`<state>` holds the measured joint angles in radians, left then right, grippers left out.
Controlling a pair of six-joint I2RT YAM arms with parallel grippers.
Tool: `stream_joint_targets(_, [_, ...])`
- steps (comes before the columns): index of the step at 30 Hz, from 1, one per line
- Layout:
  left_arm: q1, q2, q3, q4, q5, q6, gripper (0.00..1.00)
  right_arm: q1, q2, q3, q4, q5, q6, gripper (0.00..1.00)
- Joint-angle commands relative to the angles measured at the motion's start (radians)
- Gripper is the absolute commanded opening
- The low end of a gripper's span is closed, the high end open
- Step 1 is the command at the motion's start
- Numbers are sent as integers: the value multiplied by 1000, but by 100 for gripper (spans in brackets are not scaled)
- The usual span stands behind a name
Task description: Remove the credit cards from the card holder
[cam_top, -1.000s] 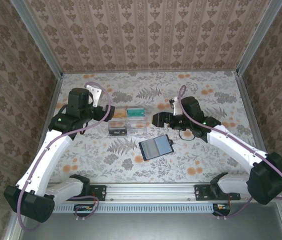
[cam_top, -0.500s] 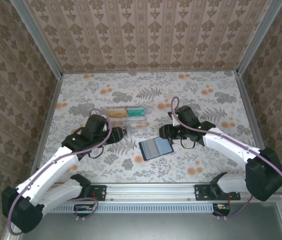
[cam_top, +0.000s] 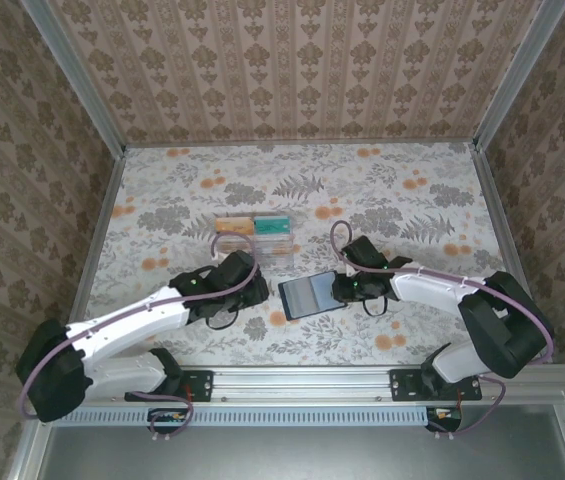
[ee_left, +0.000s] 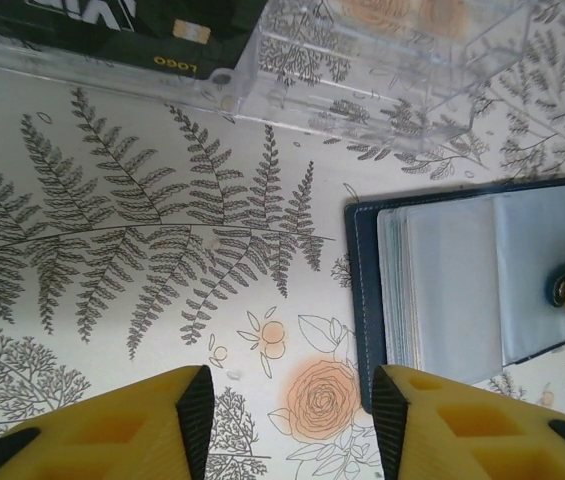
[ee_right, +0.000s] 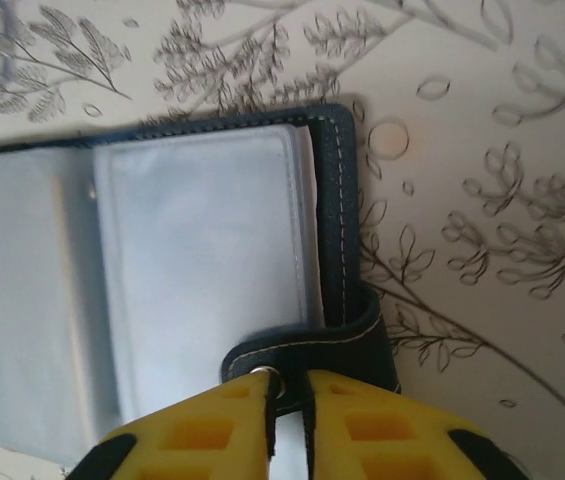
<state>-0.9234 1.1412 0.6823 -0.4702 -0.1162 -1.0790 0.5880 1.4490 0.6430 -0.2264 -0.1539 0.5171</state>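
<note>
The card holder (cam_top: 309, 295) lies open on the table, dark blue with pale clear sleeves (ee_right: 202, 260). My right gripper (ee_right: 287, 400) is slightly open over its snap strap (ee_right: 362, 345) at the holder's right edge (cam_top: 341, 288). My left gripper (ee_left: 287, 420) stands open low over the table just left of the holder (ee_left: 462, 280), its right finger (ee_left: 462, 430) beside the holder's cover edge and nothing between the pads. Credit cards lie in a clear box behind: an orange one (cam_top: 234, 226), a teal one (cam_top: 274, 226) and a black one (ee_left: 112, 30).
The clear plastic box (cam_top: 254, 240) sits just behind the holder and the left gripper (cam_top: 259, 291). Patterned walls close in the table on three sides. Both arm bases stand on the rail (cam_top: 302, 382) at the near edge.
Both arms have come down and toward the near side, to the card holder. The right jaws have nearly closed over the strap. The left jaws have narrowed but remain apart.
</note>
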Motion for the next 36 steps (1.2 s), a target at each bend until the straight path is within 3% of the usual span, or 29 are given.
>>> stream_joint_targets(1, [-6, 52, 54, 11, 28, -1, 48, 49, 25, -38, 44, 30, 77, 15])
stream_joint_targets(6, [-5, 105, 40, 111, 106, 14, 47, 154, 13, -43, 41, 84, 151, 16])
stream_joint_targets(15, [25, 232, 15, 314, 241, 46, 38, 161, 0, -13, 5, 119, 154, 16])
stream_joint_targets(36, [53, 392, 25, 368, 323, 74, 37, 161, 9, -6, 1, 114, 141, 18])
